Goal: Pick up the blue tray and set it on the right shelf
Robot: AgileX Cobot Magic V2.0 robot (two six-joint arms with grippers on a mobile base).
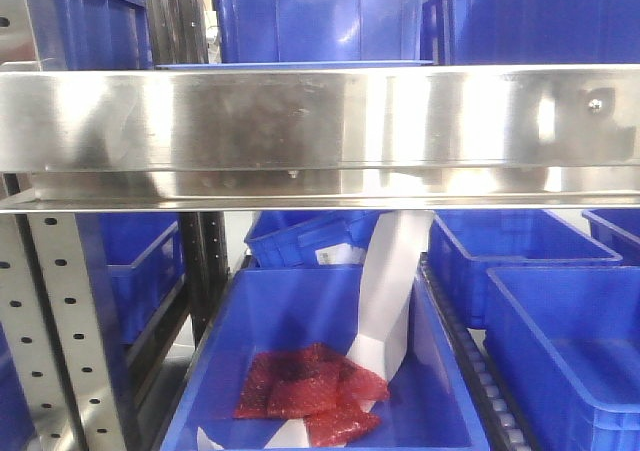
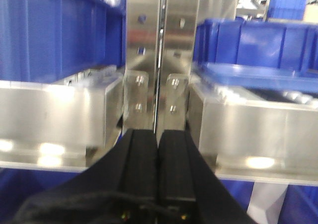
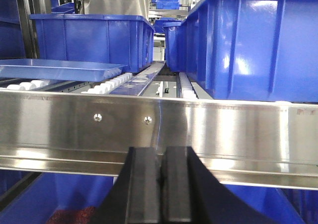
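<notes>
The blue tray (image 3: 62,69) lies on the right shelf (image 3: 159,127) — bins (image 3: 92,37) behind it.

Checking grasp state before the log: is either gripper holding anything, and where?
Nothing is held. Left gripper and right gripper are both shut on nothing, facing the steel shelf beam. The blue tray lies on the rollers, untouched.

Blue tray (image 1: 295,65): only a thin rim strip shows above the steel beam (image 1: 320,121); left wrist view blurred throughout.
</notes>
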